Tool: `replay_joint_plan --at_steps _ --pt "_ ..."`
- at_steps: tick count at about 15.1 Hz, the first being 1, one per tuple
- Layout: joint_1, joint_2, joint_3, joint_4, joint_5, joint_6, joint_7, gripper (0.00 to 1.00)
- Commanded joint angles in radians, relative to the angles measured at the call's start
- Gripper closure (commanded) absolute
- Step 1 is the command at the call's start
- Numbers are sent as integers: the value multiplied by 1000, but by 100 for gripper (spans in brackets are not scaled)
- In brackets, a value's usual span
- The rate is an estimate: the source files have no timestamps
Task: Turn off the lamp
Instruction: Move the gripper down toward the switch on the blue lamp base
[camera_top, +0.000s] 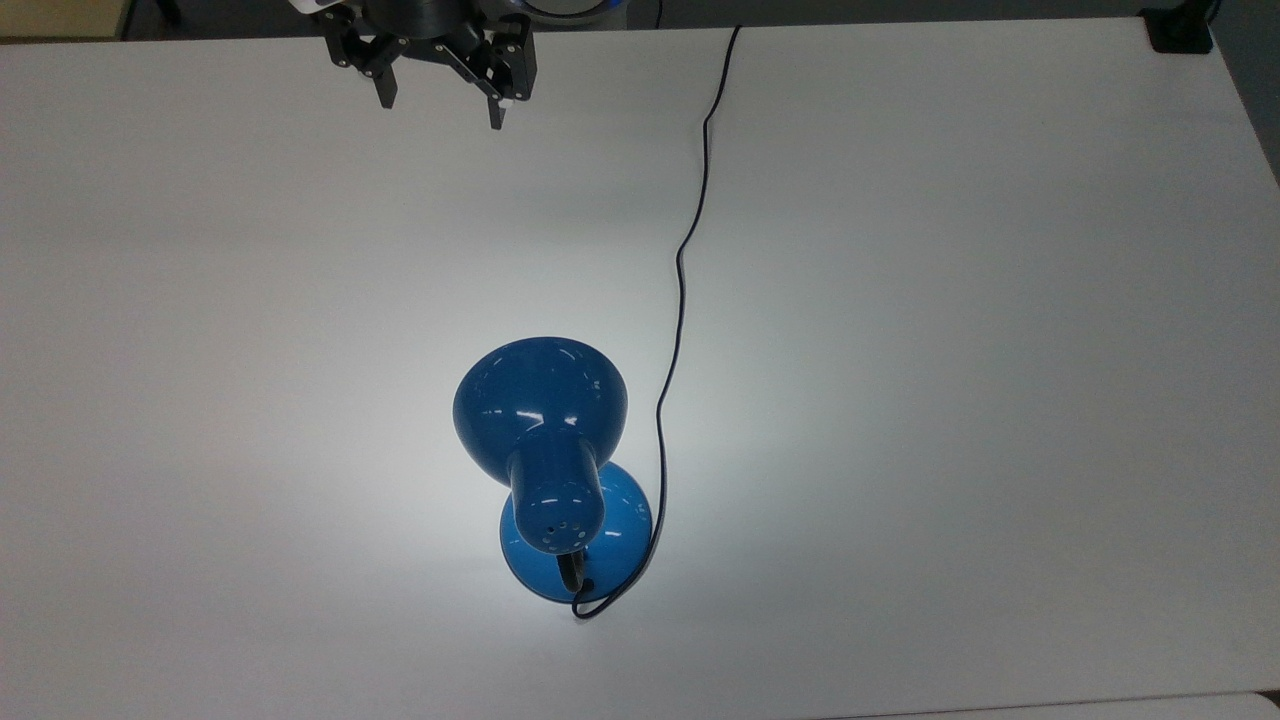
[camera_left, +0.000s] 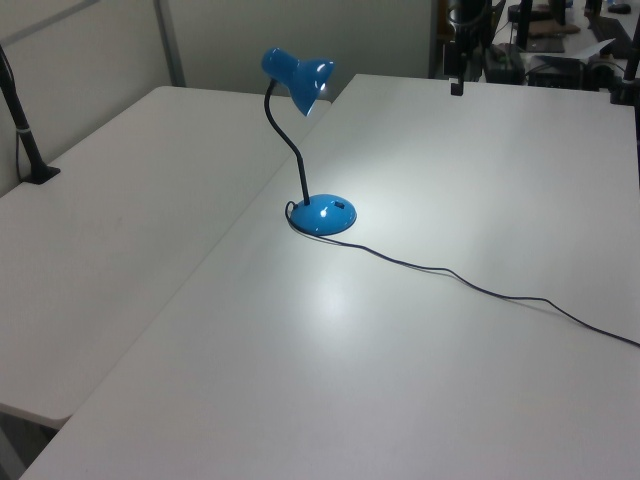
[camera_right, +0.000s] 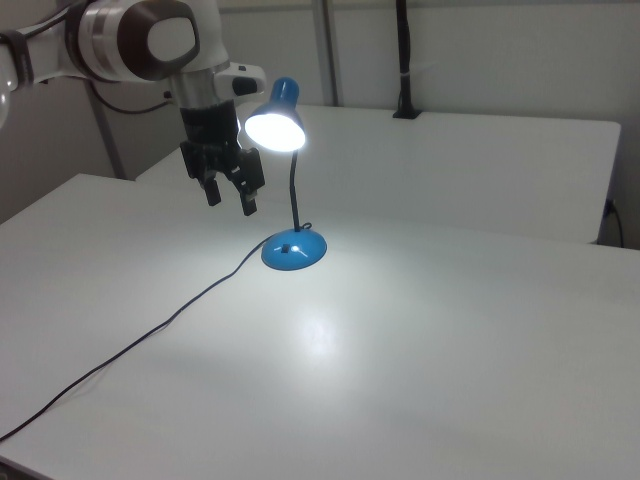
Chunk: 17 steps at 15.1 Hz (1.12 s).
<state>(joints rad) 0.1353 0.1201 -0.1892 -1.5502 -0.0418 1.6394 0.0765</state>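
The lamp (camera_top: 545, 440) is seen standing on the white worktop (camera_top: 950, 350), its round base (camera_left: 323, 215) resting flat below centre in the top view and its shade (camera_right: 275, 125) raised on a curved black neck (camera_left: 288, 150). The bulb is lit: a bright pool of light is cast on the worktop around the base, and the shade's mouth glows white in the right view. A small switch (camera_right: 287, 249) is visible on the base. A thin black cord (camera_top: 682, 270) is run from the back of the base across the worktop to its far edge at the top view's top. The claw (camera_top: 440, 110) is held above the worktop near that same far edge, well apart from the lamp, with its two fingers spread wide and nothing between them. In the right view it hangs to the right view's left of the shade.
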Motion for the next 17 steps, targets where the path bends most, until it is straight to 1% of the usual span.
replay_joint_plan --at_steps 1,2,5,9,11,14,17 --pt "0 7 -10 -13 17 31 -121 96" --pt "1 28 -10 -11 20 52 -127 100" --pt "6 85 -6 -2 23 187 -127 100" --pt "13 177 4 32 27 260 -129 100" --pt "44 214 4 32 25 311 -129 100" --pt "69 289 4 32 25 440 -115 100" --pt "76 360 4 39 25 543 -103 100"
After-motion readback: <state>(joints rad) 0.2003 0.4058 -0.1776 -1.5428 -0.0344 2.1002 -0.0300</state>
